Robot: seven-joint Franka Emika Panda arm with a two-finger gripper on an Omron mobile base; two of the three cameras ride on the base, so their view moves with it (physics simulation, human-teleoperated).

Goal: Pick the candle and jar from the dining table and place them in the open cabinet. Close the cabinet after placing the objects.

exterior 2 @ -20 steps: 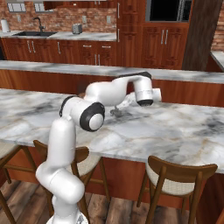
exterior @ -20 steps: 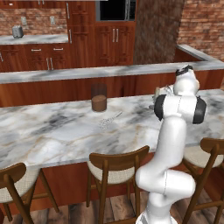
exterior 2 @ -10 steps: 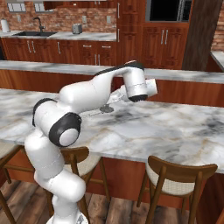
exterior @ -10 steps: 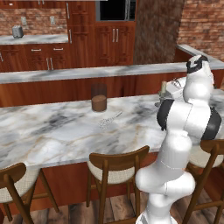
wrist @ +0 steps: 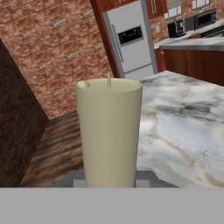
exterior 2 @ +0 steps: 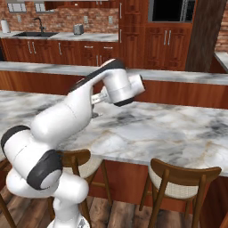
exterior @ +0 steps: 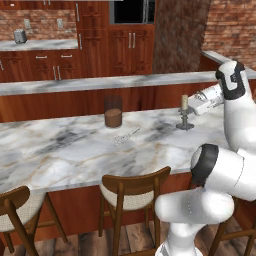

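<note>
The candle [exterior: 184, 102], a short cream stick in a dark metal candlestick, is held in my gripper over the marble dining table [exterior: 75, 150] toward its right end. My gripper [exterior: 193, 105] reaches in level from the right, its tip right at the candle's wax. In the hand view the candle [wrist: 109, 131] stands very close and dead centre, between the fingers that hold it. The jar [exterior: 113, 111], clear glass with a brown lower half, stands upright further left, apart from the gripper. In the right base view my own arm covers the candle. The open cabinet is out of view.
A small wire utensil [exterior: 125, 136] lies on the table between jar and candle. A raised marble ledge [exterior: 100, 82] runs behind the table. Wooden stools [exterior: 132, 187] line the near side. A silver toaster [exterior: 20, 36] sits on the far worktop. A fridge [wrist: 131, 39] stands beyond the table's end.
My arm has reshaped: the elbow has sunk and swung outward and the wrist has risen slightly while the hand has stayed at the candle. The candle has moved with the hand; the jar has kept its place.
</note>
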